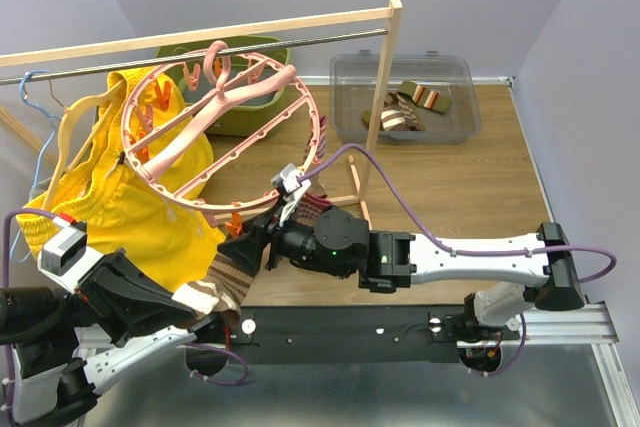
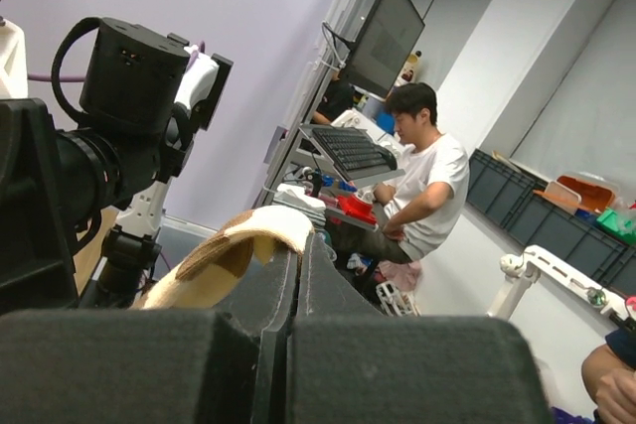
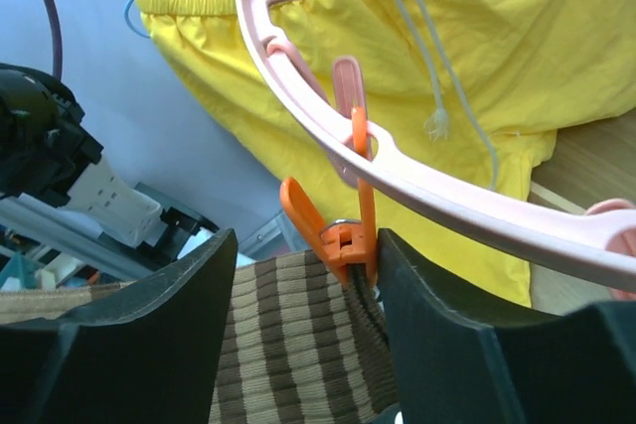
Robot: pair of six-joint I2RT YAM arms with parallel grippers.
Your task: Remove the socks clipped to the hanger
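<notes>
The pink hanger (image 1: 200,127) hangs tilted from the clothes rack (image 1: 300,23) in the upper left of the top view, and a brown striped sock (image 3: 288,345) is clipped to its lower rim. The left gripper (image 2: 298,245) has its fingers closed tight on the sock's pale free end, likely to hold the fabric taut and catch it once freed. The right gripper (image 3: 303,245) has its fingers spread apart, straddling the orange clip (image 3: 343,240) that bites the sock, seemingly placed to squeeze it open. Other socks (image 1: 410,105) lie in the clear bin (image 1: 345,97) on the counter (image 1: 470,187) at upper right, the probable drop-off
</notes>
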